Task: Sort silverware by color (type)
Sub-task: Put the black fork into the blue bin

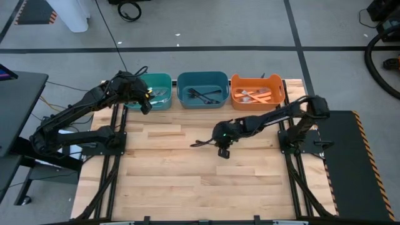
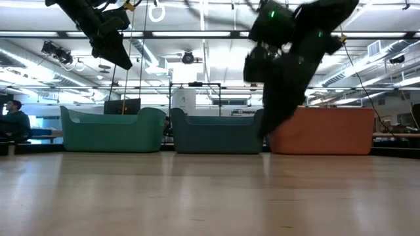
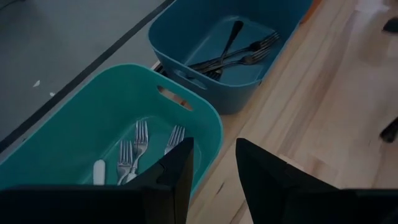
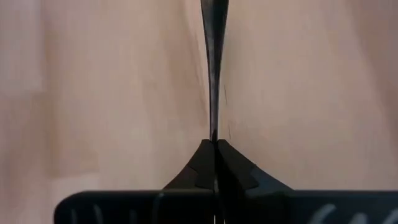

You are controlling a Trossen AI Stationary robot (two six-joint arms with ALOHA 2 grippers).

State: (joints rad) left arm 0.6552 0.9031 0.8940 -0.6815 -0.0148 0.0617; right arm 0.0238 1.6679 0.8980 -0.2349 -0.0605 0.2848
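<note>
My right gripper [image 1: 214, 141] is over the middle of the table, shut on a slim black utensil [image 1: 199, 144] that sticks out from it toward the table's left. My left gripper [image 1: 146, 102] hangs open and empty above the near rim of the teal bin [image 1: 161, 81]; its fingers show in the left wrist view [image 3: 214, 180]. Silver forks [image 3: 134, 155] lie on the teal bin's bottom. Black forks [image 3: 239, 53] lie in the blue bin [image 1: 202, 80]. Orange-handled pieces [image 1: 255, 95] lie in the orange bin [image 1: 275, 84]. My right gripper pinches the black utensil's thin handle [image 4: 213, 127] between its two fingertips [image 4: 198, 163]. The fingers come from the table's right, slanting down, and the utensil runs on ahead in line with them. The low view shows it lifted off the table.
The three bins stand in a row along the table's far edge. The wooden table top [image 1: 187, 181] spreads between the arms and the near edge. A person [image 2: 13, 121] sits in the room beyond the table's left.
</note>
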